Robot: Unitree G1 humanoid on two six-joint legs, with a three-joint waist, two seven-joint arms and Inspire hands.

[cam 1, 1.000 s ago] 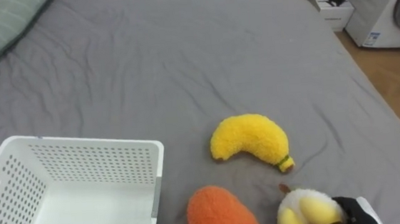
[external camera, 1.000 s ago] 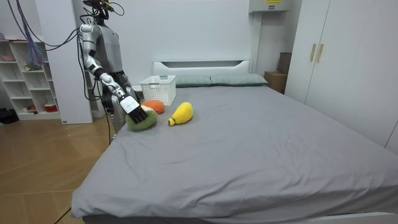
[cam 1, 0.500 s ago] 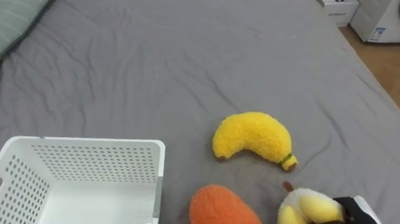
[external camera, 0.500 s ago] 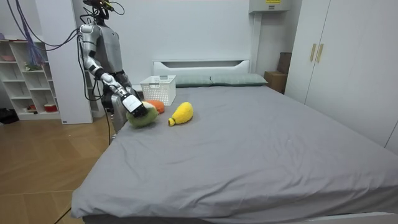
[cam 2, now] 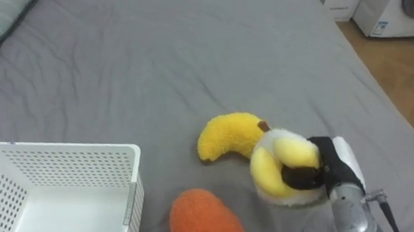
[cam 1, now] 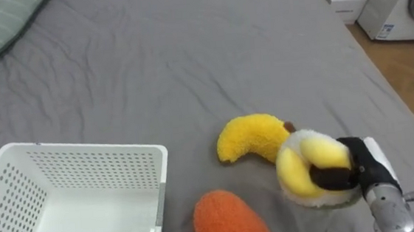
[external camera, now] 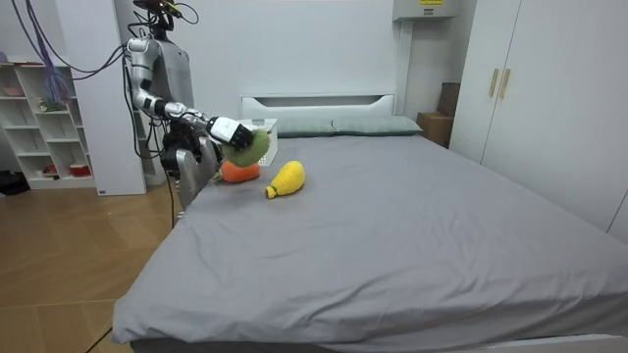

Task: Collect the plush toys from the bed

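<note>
The robot stands at the side of the bed (cam 1: 188,58), at the room view's left, with its right arm stretched out level over the grey cover. Its right hand (cam 1: 361,169) is clamped on a round plush toy (cam 1: 307,169), yellow inside with a pale rim and green on the back as the room view shows it (external camera: 247,147). The dark fingers (cam 1: 332,176) curl across the toy's face. The toy is held up off the cover, at the near right of the bed. From the head it overlaps the right end of the banana toy (cam 1: 249,136), which lies on the cover just left of it and a little farther away. The orange toy (cam 1: 226,220) lies nearer, at the lower edge, left of the held toy and apart from it. The white basket (cam 1: 84,149) with perforated walls sits at the near left, just left of the orange toy, and what shows of its inside is bare. A striped pillow (cam 1: 0,21) lies at the far left corner. Beyond the bed's far right stands a washing machine (cam 1: 409,4) on the wooden floor.
</note>
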